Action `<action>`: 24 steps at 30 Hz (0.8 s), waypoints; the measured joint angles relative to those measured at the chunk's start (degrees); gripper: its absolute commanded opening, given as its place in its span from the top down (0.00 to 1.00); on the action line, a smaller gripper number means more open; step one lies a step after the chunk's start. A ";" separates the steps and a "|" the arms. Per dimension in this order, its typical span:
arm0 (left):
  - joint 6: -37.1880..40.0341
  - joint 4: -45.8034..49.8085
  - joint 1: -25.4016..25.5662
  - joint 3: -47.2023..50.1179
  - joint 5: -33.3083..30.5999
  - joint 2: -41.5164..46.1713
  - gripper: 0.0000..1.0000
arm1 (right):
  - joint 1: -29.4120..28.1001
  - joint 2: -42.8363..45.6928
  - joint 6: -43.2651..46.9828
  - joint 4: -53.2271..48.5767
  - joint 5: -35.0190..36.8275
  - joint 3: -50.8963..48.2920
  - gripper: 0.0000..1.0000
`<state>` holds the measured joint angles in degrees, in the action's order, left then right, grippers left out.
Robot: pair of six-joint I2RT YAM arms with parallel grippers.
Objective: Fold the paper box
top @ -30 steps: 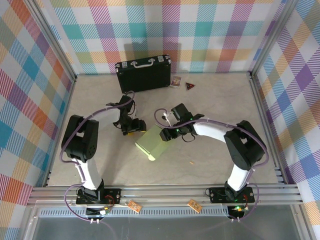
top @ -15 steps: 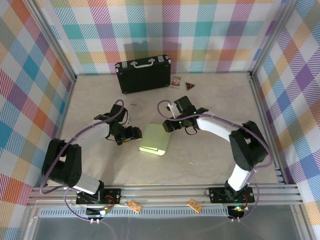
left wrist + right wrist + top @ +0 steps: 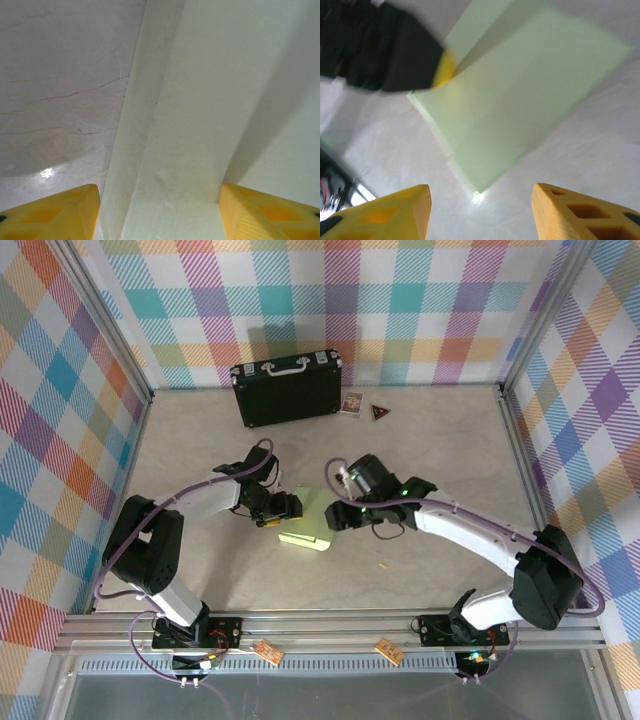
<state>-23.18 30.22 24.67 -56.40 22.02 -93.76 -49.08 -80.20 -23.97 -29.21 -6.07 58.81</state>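
Observation:
The paper box (image 3: pixel 310 525) is a pale green folded card lying flat on the table's middle. My left gripper (image 3: pixel 284 508) is at its left edge. In the left wrist view the paper box (image 3: pixel 190 125) runs between my two yellow fingers (image 3: pixel 55 215). The right pad touches it and the left pad stands a sliver off it, so the left gripper (image 3: pixel 160 217) is open around it. My right gripper (image 3: pixel 336 517) is at the box's right side. It (image 3: pixel 480 210) is open over bare table, just short of a corner of the paper box (image 3: pixel 520 100).
A black suitcase (image 3: pixel 288 390) stands at the back wall with a small card (image 3: pixel 351 403) and a red triangle (image 3: pixel 380 412) beside it. Aluminium rails (image 3: pixel 300 625) bound the table. A tiny scrap (image 3: pixel 382 565) lies right of the middle.
The box, tilted a second ago, now lies flat. The left gripper swung out left, then returned to the box's left edge. The right gripper rose at the box's right side.

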 measured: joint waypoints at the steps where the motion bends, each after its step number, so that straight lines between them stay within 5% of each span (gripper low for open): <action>1: 0.04 -0.24 0.00 0.00 -0.04 -0.42 0.37 | -2.34 -0.02 0.68 0.02 0.37 -0.17 0.40; 7: 0.52 -0.87 0.00 -0.24 1.22 -2.64 0.39 | -13.14 1.70 18.36 5.95 8.20 -7.52 0.20; 14: 1.36 -0.74 0.00 -0.87 1.99 -3.34 0.39 | -11.89 -4.20 37.31 9.03 14.69 -10.47 0.30; 24: 1.97 -0.44 -0.02 -1.57 2.60 -4.13 0.39 | -10.45 -10.03 44.59 18.47 17.84 -10.51 0.46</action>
<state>-21.21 29.78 24.64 -57.98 24.62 -97.89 -59.53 -90.24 20.62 -10.74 11.77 48.29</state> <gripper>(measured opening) 0.606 0.550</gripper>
